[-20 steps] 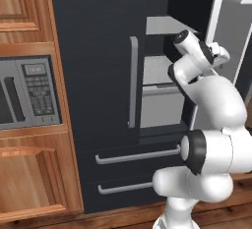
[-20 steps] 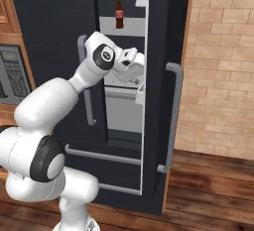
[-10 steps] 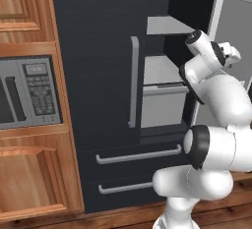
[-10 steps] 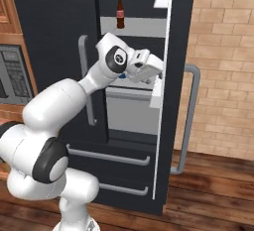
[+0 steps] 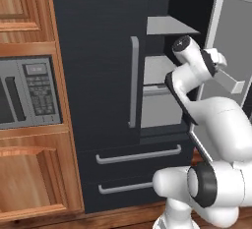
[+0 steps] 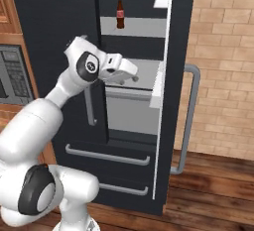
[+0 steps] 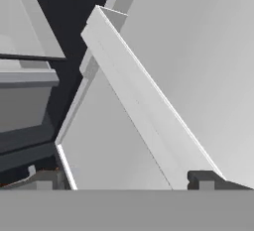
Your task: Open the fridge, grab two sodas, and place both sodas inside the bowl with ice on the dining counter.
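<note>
The black fridge stands with its left door shut and its right door swung open, edge-on in the right base view. A slim dark-brown soda bottle with a red label stands upright on the upper inside shelf. My gripper is open in front of the fridge's interior, below the bottle and left of the door. In the left base view the gripper lies against the door's grey inner side. In the hand view the gripper has the door's inner rail running between its fingertips. The bowl and dining counter are out of view.
A grey built-in microwave sits in wooden cabinets left of the fridge. Two fridge drawers with bar handles lie below the doors. A brick wall stands right of the open door, whose handle juts out over the wooden floor.
The right door has swung wider open. My gripper moved right along with it, then drew back a little to the left. The jaws have stayed open.
</note>
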